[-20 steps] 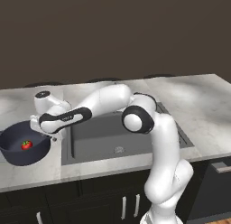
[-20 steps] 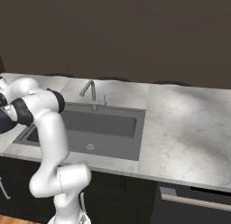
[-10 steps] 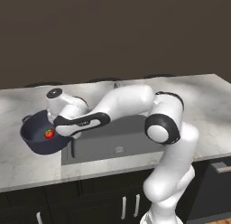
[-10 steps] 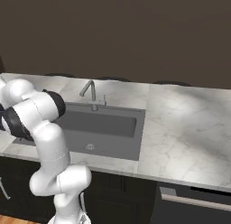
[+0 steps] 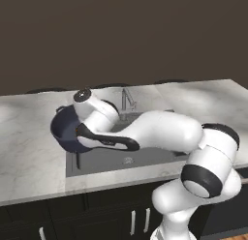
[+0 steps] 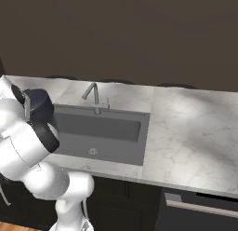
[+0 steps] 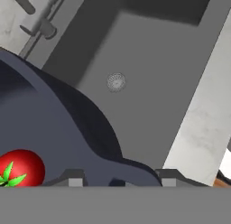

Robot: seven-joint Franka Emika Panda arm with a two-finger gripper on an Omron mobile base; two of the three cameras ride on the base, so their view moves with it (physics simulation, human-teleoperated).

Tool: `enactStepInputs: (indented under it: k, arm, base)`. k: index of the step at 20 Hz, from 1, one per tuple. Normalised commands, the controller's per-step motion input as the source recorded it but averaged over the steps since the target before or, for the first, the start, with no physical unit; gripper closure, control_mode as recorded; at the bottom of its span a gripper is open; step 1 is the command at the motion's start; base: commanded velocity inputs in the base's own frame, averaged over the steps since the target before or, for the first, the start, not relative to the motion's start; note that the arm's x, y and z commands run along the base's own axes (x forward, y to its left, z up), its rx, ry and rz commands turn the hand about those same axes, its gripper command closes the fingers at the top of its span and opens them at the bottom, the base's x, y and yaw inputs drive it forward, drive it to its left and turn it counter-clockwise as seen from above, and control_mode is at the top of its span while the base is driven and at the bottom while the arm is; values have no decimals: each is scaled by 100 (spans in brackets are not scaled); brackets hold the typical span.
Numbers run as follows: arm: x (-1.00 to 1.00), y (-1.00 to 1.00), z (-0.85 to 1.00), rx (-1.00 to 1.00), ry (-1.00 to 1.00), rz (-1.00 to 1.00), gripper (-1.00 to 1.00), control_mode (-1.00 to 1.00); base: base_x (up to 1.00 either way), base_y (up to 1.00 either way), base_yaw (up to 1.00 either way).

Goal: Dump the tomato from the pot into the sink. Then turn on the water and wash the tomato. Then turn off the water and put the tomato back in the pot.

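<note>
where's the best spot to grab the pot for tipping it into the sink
Grip the pot by its rim wall, one pincer finger inside and one outside, coming from the side nearest the sink. The thin upright wall fits between the fingers, and the tomato can then roll out into the sink.

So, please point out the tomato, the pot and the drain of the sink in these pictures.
tomato (image 7: 21, 167), hand view, on its red skin beside the green top.
pot (image 5: 65, 127), left base view, on its dark outer wall.
drain (image 7: 116, 81), hand view, on the round metal grate in the sink floor.
</note>
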Motion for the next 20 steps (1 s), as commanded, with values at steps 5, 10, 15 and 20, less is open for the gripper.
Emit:
enactStepInputs:
  k: [5, 10, 15, 20]
  arm:
    - [5, -50, 44, 6, 0, -20, 100, -100]
    - [12, -22, 39, 15, 0, -11, 100, -100]
    - [7, -2, 44, 21, 0, -4, 100, -100]
    - [15, 0, 34, 25, 0, 0, 100, -100]
  base:
    - [0, 0, 0]
    - [0, 0, 0]
    - [0, 0, 0]
    - [0, 0, 0]
